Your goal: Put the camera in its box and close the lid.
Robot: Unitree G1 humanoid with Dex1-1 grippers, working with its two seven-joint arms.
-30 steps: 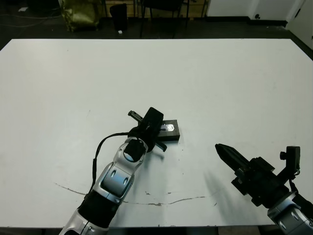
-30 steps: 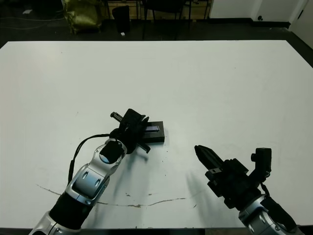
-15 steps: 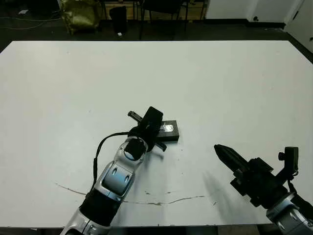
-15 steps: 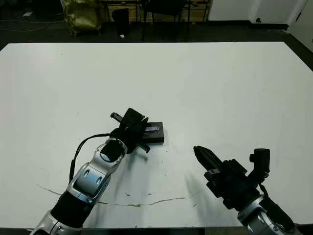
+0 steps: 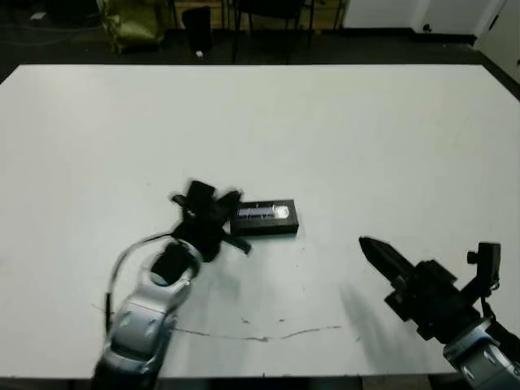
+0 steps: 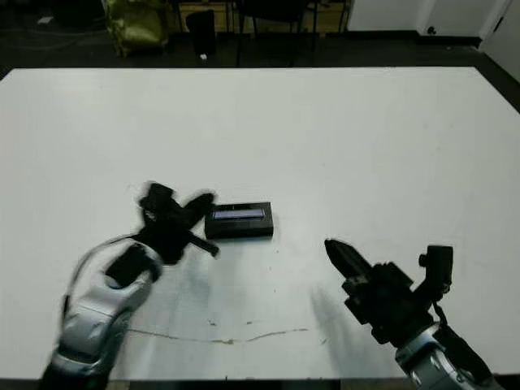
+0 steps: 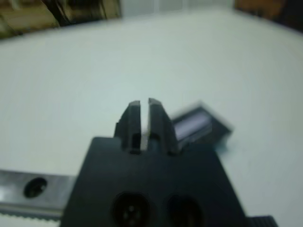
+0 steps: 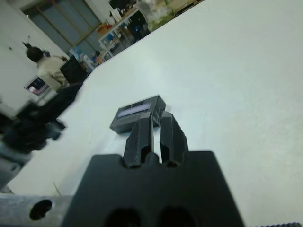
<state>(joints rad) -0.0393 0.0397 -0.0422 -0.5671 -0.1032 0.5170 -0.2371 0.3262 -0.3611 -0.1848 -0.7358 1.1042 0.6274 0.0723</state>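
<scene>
The lid (image 5: 262, 213), black with a pale silvery-blue stripe, lies flat on the box (image 5: 266, 228) at the middle of the white table (image 5: 341, 130). The camera is hidden. My left gripper (image 5: 228, 199) is blurred, just left of the box and apart from it, with its fingers (image 7: 133, 118) together on nothing. My right gripper (image 5: 366, 244) hovers near the front right, shut and empty, pointing toward the box (image 8: 137, 113) from a hand-length away.
A thin dark scratch (image 5: 268, 335) runs along the table near its front edge. Chairs and a yellow-green bag (image 5: 134, 20) stand on the floor beyond the far edge. A seated person (image 8: 49, 68) shows far off in the right wrist view.
My left arm has swung to the left, off the box, so the whole striped lid now shows. The box and my right gripper have stayed put.
</scene>
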